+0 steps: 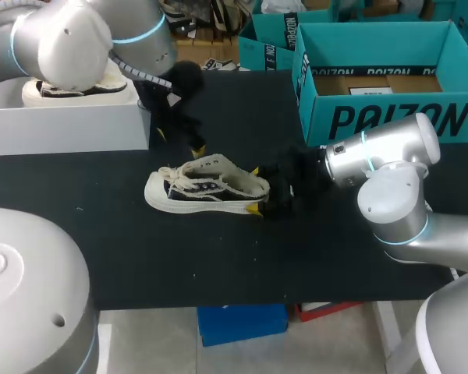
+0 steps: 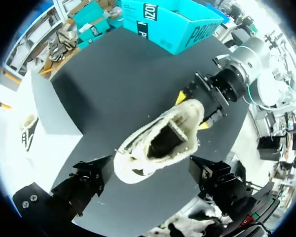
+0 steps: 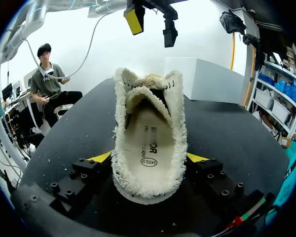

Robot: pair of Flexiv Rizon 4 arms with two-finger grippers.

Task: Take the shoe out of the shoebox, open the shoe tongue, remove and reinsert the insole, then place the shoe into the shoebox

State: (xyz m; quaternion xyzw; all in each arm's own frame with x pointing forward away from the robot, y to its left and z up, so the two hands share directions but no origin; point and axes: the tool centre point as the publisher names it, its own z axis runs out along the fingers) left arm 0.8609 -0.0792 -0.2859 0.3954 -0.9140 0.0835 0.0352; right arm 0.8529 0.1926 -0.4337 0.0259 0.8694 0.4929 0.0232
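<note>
Reaching from your left claw (image 1: 179, 140), spread and hanging above the far side of the shoe (image 1: 207, 187), you find it lying mid-desk (image 1: 218, 257), toe left, heel right, the heel pinched by your right claw (image 1: 255, 189).

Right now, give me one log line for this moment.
shoe: on table, out of shoebox | right hand: shut on shoe | left hand: open, above shoe | insole: in shoe
</note>
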